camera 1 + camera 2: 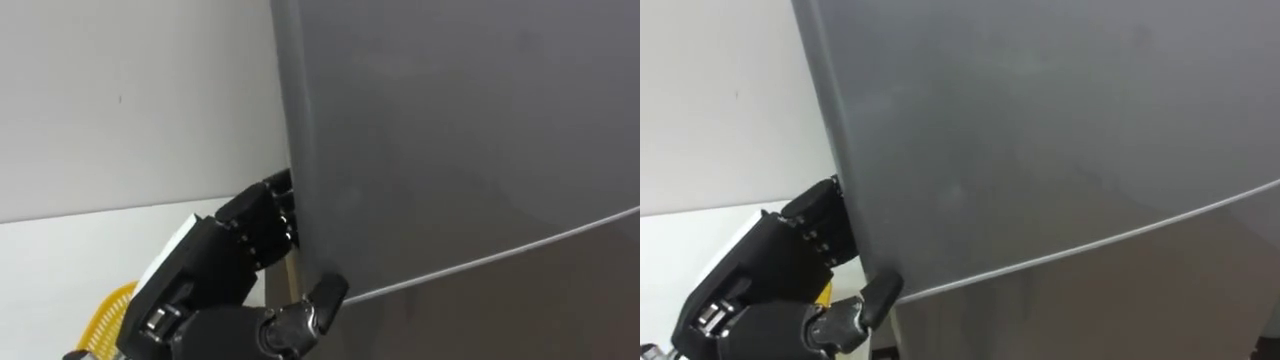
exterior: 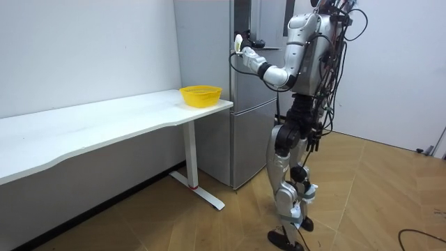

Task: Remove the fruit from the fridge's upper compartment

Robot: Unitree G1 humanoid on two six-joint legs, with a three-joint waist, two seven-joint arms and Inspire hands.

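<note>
Fridge door [image 1: 450, 130], plain smooth grey; left robot hand [image 1: 205, 268] curls round its left edge, thumb in front.

One fridge [image 2: 252, 139] is standing in the room, and three doors are showing on its front: one upper door [image 1: 450, 130], one middle door and one lower door [image 1: 560, 310] (two thin seams are running between the three). One white table [image 2: 104, 125] is standing beside the fridge, and it is carrying one yellow basket [image 2: 201, 95]. One hand, the left hand [image 1: 230, 250], is showing at the upper door's edge.
</note>
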